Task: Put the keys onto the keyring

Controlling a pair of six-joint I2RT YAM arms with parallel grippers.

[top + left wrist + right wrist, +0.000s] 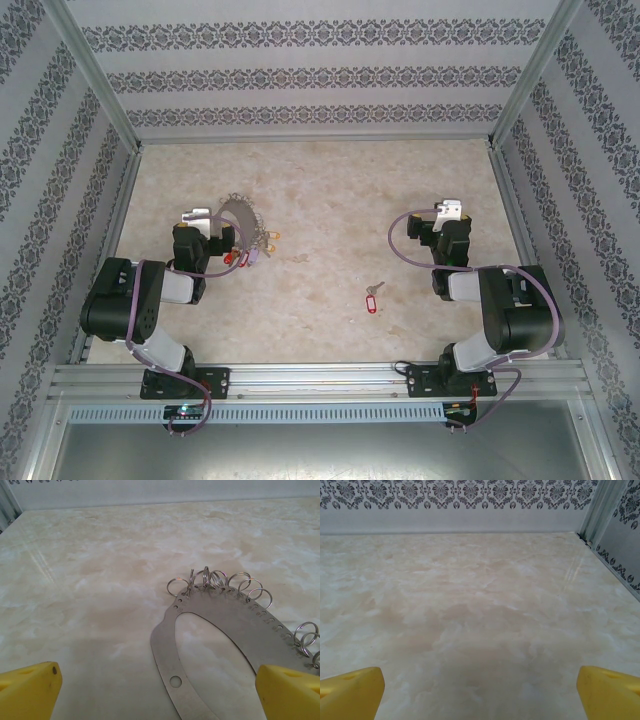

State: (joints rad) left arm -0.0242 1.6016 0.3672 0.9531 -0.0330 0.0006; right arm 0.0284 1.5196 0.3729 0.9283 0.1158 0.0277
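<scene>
Red-tagged keys [373, 296]: flat on the surface [320, 190], well apart from my right pincer [480, 690], spread wide; keyring [240, 617] just ahead of my left pincer [157, 690], likewise wide.

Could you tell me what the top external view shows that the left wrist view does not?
Top external adds the small silver key with a red oblong plastic tag, lying loose right of centre, and red, pink and yellow tags. Left wrist adds small silver split rings in edge holes and the left gripper's yellow fingertips, spread wide. Both show the large flat silver metal keyring and beige marbled tabletop.
</scene>
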